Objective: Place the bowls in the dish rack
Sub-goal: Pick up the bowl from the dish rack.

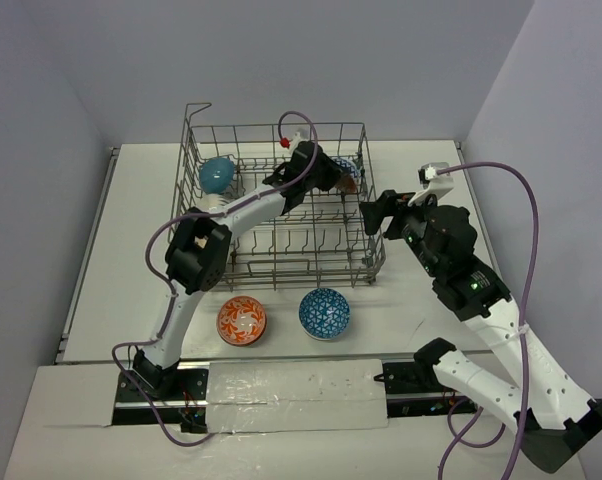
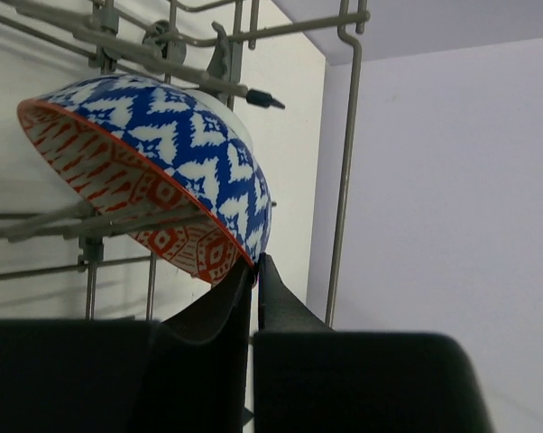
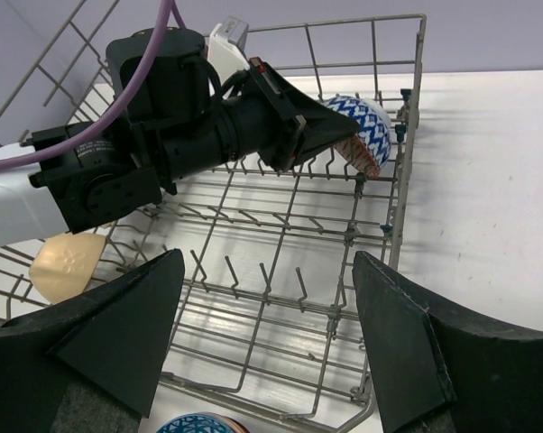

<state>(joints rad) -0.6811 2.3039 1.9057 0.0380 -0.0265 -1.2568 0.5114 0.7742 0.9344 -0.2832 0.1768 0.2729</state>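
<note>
The grey wire dish rack (image 1: 372, 205) stands mid-table. In its far right corner a bowl, blue-and-white zigzag outside and orange-patterned inside (image 2: 163, 149) (image 3: 369, 126) (image 1: 347, 168), stands on edge among the tines. My left gripper (image 2: 255, 264) (image 3: 336, 137) (image 1: 339, 178) is shut on its rim. A teal bowl (image 1: 217, 175) and a cream bowl (image 3: 69, 262) sit at the rack's left. On the table in front lie an orange bowl (image 1: 241, 320) and a blue patterned bowl (image 1: 324, 313). My right gripper (image 3: 269, 262) (image 1: 377, 215) hangs open over the rack's right side, holding nothing.
The rack's raised handle (image 1: 197, 108) stands at its far left corner. Upright tines (image 3: 299, 284) run in rows under my right gripper. The left arm (image 1: 251, 205) reaches diagonally across the rack. Walls close in the table at back and sides.
</note>
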